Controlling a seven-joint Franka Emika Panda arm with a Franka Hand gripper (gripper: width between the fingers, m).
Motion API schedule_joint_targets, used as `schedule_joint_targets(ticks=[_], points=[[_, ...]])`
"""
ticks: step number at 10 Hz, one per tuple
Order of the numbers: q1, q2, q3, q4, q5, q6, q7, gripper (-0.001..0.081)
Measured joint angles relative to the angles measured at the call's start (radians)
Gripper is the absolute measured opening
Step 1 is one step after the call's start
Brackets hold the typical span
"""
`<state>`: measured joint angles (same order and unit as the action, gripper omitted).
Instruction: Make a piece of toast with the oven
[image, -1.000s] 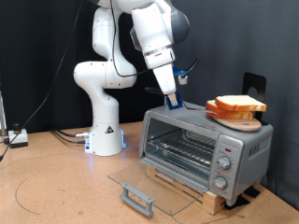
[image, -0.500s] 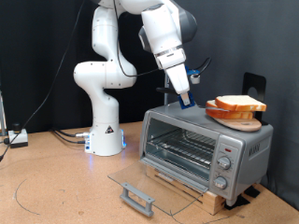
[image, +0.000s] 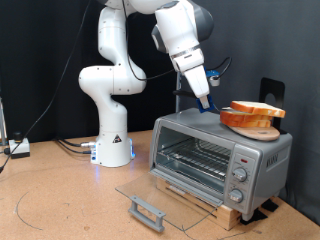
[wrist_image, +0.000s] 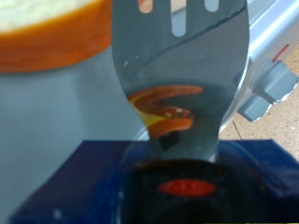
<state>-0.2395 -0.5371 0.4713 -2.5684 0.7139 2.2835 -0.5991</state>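
Note:
Two alike slices of toast (image: 252, 108) lie stacked on a round wooden board (image: 257, 129) on top of the silver oven (image: 260, 155). The oven's glass door (image: 165, 198) hangs open and its rack is empty. My gripper (image: 203, 90) hovers over the oven top, just to the exterior view's left of the toast, shut on a black-handled spatula (image: 208, 101). In the wrist view the metal spatula blade (wrist_image: 177, 65) points over the oven top (wrist_image: 56, 131), with the toast's crust (wrist_image: 51, 33) beside the blade. My blue fingers show on both sides of the black handle.
The white arm base (image: 112, 140) stands behind the oven at the exterior view's left, with cables on the table. The door's grey bar handle (image: 147, 211) juts out low in front. The knobs (image: 240, 173) sit on the oven's right panel.
My gripper has moved with the spatula to the exterior view's right across the oven top, closer to the toast. The top slice of toast has tilted up; the board and oven door have not moved.

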Motion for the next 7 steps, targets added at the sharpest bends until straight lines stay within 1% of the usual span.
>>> schedule_joint_targets(ticks=[3, 7], points=[[0.001, -0.026, 0.000, 0.000, 0.004, -0.027, 0.000, 0.0393], [0.009, -0.033, 0.010, 0.000, 0.005, -0.036, 0.001, 0.0393]])
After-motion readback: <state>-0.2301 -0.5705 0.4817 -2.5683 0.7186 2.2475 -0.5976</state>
